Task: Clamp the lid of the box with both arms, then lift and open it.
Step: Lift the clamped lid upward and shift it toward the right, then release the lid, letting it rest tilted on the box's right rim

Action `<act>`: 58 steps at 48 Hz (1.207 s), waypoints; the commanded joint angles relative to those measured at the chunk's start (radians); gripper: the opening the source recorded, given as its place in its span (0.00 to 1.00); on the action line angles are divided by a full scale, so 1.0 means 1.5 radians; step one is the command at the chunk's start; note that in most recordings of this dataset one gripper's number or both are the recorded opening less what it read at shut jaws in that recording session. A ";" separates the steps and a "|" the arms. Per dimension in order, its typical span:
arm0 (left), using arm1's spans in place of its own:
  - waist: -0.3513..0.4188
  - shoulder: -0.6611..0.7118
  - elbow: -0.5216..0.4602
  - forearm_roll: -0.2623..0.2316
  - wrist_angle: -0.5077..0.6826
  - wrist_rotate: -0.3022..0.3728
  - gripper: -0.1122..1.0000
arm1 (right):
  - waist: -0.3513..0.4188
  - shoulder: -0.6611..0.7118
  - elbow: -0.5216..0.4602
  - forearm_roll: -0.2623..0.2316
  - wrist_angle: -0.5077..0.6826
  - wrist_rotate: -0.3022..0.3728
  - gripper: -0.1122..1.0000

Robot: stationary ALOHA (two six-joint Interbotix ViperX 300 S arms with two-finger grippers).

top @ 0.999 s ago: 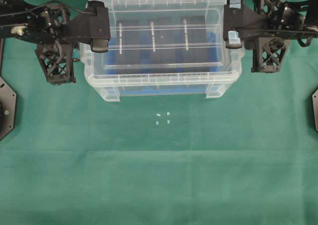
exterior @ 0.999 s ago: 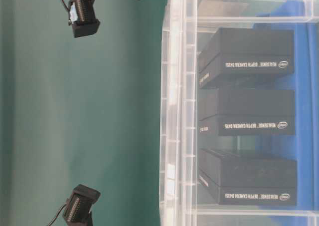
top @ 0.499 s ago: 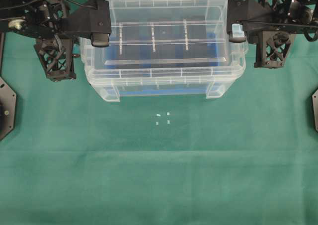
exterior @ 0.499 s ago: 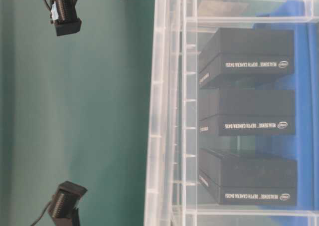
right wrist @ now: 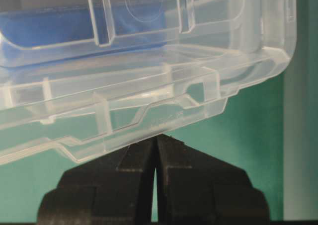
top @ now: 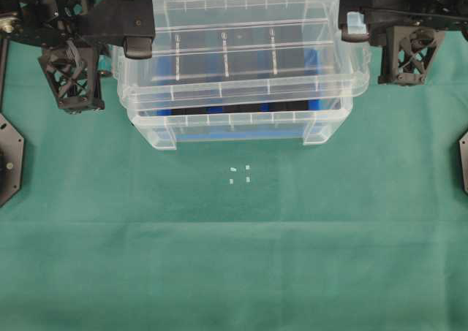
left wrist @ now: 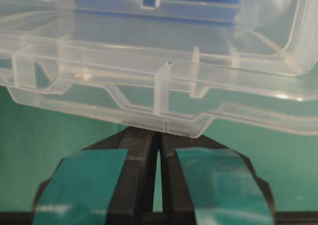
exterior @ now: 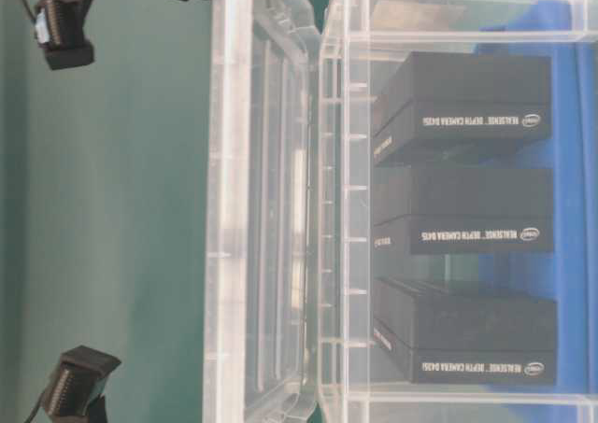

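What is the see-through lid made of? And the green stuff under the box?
The lid looks like clear, glossy plastic: you see the black blocks through it, and its ribs catch light. The green table cover looks like matte cloth, softly creased, though that is less certain.

Item count, per kind:

- Lid [top: 241, 46]: one, clear plastic, with two long ridges across its panel.
- Box [top: 241, 123]: one, a deep clear tub.
- Blue floor insert [exterior: 570, 208]: one, inside the box.
- Black blocks [exterior: 467, 208]: three, side by side in the box, each bearing white print.
- Arms: two, a left arm [top: 66, 31] and a right arm [top: 409, 24].
- Grippers: two, a left gripper [left wrist: 158, 135] with two teal tape patches, and a right gripper [right wrist: 155, 141].
- White marks [top: 240, 174] on the green cloth [top: 234, 258]: apparently four small pieces; they are too small to count with certainty.
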 commanded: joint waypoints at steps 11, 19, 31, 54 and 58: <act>-0.011 -0.005 -0.089 0.005 0.012 -0.005 0.11 | 0.063 -0.004 -0.089 -0.003 0.003 0.001 0.10; -0.011 -0.005 -0.105 0.005 0.021 -0.004 0.11 | 0.071 -0.004 -0.102 -0.004 0.020 0.002 0.10; -0.011 -0.008 -0.114 0.005 0.037 -0.004 0.11 | 0.078 -0.005 -0.114 -0.007 0.034 0.002 0.10; -0.012 -0.039 -0.079 0.005 0.034 -0.005 0.11 | 0.080 -0.007 -0.110 -0.007 0.037 0.006 0.10; -0.012 -0.049 -0.070 0.005 0.033 -0.005 0.11 | 0.080 -0.008 -0.109 -0.007 0.037 0.006 0.10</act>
